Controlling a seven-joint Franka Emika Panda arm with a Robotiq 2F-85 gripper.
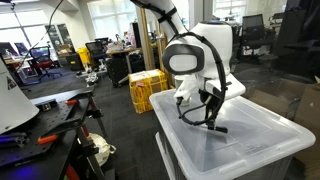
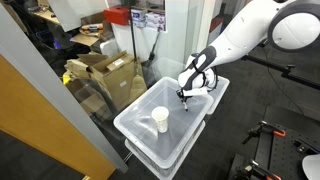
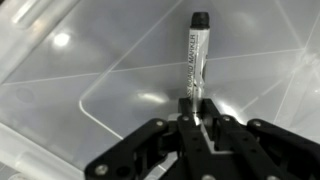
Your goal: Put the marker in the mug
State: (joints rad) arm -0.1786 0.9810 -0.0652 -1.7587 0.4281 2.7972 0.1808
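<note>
Translucent bin lid [image 2: 192, 120]: end effector [image 3: 195, 125] clamped on marker [image 3: 195, 60]; mug [image 2: 160, 119] apart, bare lid between.

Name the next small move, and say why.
Probably lift straight up. The gripper is shut on one end of the marker low over the clear bin lid, and the mug stands apart on that lid, so height comes first.
</note>
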